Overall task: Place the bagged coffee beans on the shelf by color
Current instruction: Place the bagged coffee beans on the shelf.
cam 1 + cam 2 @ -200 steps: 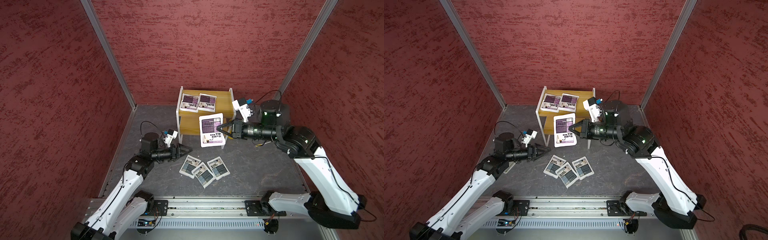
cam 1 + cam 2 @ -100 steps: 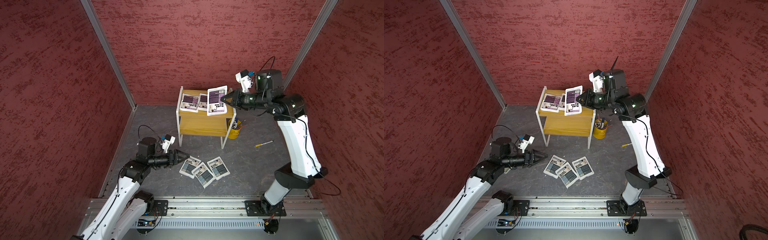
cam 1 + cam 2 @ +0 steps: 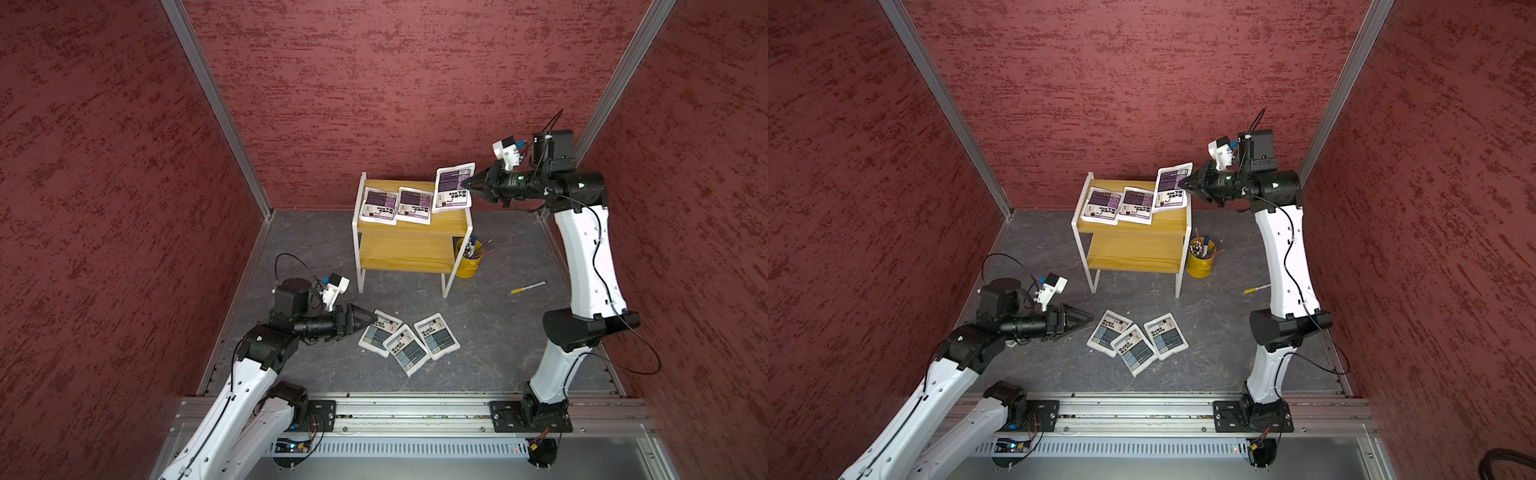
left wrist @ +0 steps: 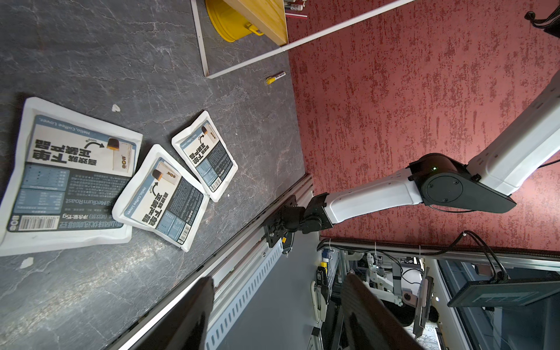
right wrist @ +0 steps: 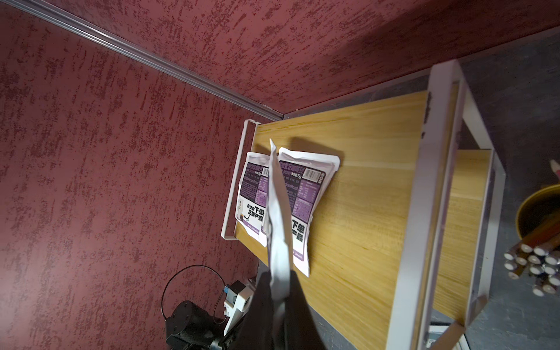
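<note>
In both top views, 1 pen cup (image 3: 467,266) stands beside the shelf (image 3: 403,249), 1 marker (image 3: 528,287) apart. 2 purple pouches (image 3: 379,206) lie on top; the right end effector (image 3: 467,185) pinches the 3rd pouch (image 3: 451,195) above. 3 grey-blue pouches (image 3: 406,348) lie on the desk (image 3: 498,332), by the wide left end effector (image 3: 370,322).

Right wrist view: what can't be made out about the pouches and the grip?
In the right wrist view:
Edge-on, the held pouch shows no label.
The far pouch is partly hidden behind it.
The right fingers: dark, cut by the frame edge; grip point covered by the pouch.
The shelf: lower board mostly under the top board.
</note>
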Controlling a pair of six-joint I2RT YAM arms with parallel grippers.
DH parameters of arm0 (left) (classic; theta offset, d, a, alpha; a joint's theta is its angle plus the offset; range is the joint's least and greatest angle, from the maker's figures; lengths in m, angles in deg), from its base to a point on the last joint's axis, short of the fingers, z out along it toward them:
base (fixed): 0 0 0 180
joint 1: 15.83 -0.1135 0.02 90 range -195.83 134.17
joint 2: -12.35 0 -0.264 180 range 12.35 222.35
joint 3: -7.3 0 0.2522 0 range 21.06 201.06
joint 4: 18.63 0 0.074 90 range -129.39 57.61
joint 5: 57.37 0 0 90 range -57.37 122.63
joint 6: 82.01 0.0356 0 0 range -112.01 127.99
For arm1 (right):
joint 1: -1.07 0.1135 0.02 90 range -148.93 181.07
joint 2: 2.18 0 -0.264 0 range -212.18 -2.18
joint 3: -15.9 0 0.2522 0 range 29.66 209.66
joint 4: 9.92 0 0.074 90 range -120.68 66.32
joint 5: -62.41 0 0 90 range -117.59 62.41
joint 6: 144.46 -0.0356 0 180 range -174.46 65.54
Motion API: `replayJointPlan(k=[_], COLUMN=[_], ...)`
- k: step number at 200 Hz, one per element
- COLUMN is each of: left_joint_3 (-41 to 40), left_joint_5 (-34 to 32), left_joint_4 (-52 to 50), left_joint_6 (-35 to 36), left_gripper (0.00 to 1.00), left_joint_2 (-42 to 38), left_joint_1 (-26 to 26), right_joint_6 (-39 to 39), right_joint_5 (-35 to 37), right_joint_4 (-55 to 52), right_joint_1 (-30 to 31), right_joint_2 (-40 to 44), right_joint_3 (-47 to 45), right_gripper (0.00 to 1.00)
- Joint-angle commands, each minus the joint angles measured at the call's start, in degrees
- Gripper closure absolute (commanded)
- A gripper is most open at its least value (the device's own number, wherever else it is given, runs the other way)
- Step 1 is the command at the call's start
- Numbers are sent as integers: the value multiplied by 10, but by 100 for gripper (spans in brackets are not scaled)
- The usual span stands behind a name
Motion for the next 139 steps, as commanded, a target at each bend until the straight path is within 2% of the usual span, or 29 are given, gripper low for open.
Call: replayJointPlan(k=[1, 101, 139], left_joint_3=[1, -11, -11], left_joint_5=[3, 0, -3], left_joint_4=[-3, -20, -24], left_joint_6=[11, 13, 13], left_gripper=[30, 30, 30], left_joint_2=[-4, -23, -24], left_joint_1=[-5, -6, -6], right_joint_6=[12, 26, 36], right_joint_5=[-36, -44, -46], right_joint_4=[4, -3, -12], right_joint_1=[-10, -12, -15], right_joint_2=[-8, -51, -62], right_joint_3=[16, 16, 16], right_gripper=[93, 93, 89])
